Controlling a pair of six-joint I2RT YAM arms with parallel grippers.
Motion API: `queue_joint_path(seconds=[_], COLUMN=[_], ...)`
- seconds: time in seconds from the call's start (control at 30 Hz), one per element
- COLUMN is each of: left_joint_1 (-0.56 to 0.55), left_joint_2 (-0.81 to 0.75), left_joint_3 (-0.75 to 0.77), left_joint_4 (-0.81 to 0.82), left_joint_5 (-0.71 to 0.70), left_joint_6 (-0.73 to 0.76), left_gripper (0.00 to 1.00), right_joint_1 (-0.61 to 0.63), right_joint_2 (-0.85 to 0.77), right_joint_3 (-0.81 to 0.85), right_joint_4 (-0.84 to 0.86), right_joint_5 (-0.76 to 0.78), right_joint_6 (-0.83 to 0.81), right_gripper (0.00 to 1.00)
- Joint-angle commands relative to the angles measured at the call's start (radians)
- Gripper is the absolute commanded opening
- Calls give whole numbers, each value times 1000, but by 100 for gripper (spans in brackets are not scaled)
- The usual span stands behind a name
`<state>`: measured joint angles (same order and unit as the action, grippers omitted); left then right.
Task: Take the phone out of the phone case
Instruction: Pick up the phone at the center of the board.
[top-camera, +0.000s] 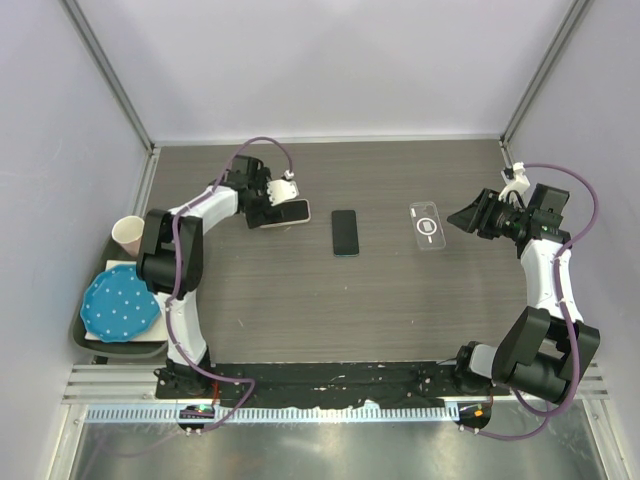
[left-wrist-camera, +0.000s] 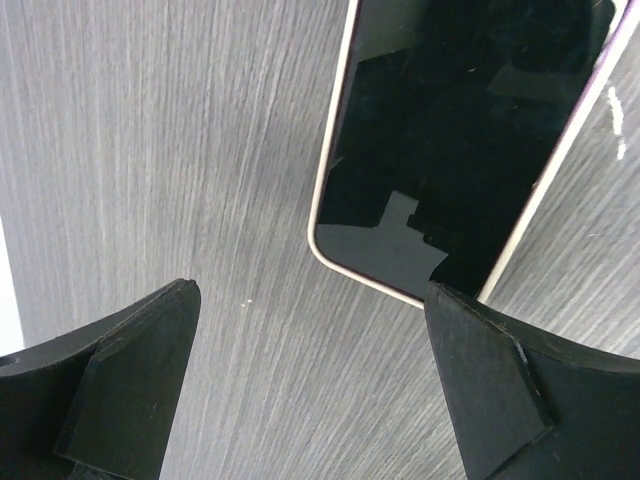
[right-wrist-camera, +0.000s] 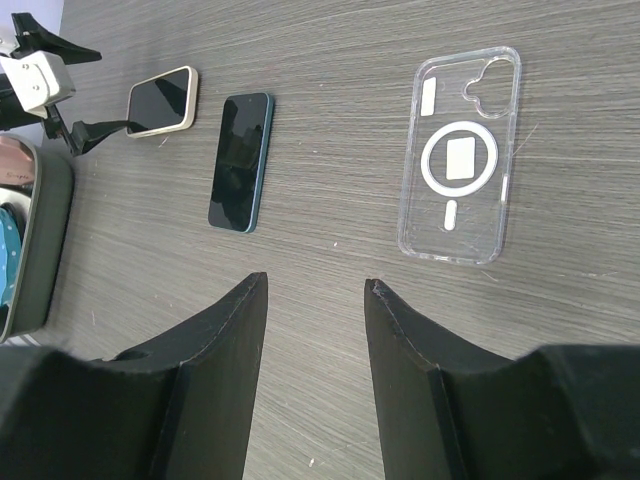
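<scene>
The clear case (right-wrist-camera: 460, 155) lay empty with the dark phone (right-wrist-camera: 240, 162) bare near it, so that looked done. The left claw (left-wrist-camera: 310, 300) gaped wide by a cream-edged phone (left-wrist-camera: 460, 130) (cased, perhaps). The right claw (right-wrist-camera: 315, 285) stood apart, holding nothing.

Cream-rimmed phone (left-wrist-camera: 450, 130) cut off at the left wrist view's top, one corner behind the left gripper (left-wrist-camera: 310, 390), tray (right-wrist-camera: 45, 240) cropped at the right wrist view's left
</scene>
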<state>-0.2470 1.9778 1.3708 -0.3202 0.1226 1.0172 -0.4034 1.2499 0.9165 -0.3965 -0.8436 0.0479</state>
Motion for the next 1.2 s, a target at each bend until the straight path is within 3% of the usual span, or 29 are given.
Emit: queue_joint_path(seconds=[0.0, 0.17, 0.3, 0.77, 1.17], left_joint_1=[-6, -6, -6, -51, -54], left_joint_2=[24, 36, 59, 202, 236], left_joint_3=[45, 206, 244, 324, 350], left_joint_4=[-144, -269, -345, -345, -342], left_joint_5=[121, 274, 345, 242, 224], left_joint_6=[-72, -108, -66, -20, -28], left_gripper=[100, 100, 100, 100, 100], right_joint_1=[-5, -6, -9, -14, -15], right_joint_2=[-15, -15, -29, -27, -20], right_joint_3=[15, 16, 13, 15, 15], right_joint_4=[25, 18, 19, 19, 18], right_joint_5=[-3, 0, -3, -12, -17], right_joint_6=[1, -3, -5, -5, -8], right_gripper=[49, 49, 49, 49, 49])
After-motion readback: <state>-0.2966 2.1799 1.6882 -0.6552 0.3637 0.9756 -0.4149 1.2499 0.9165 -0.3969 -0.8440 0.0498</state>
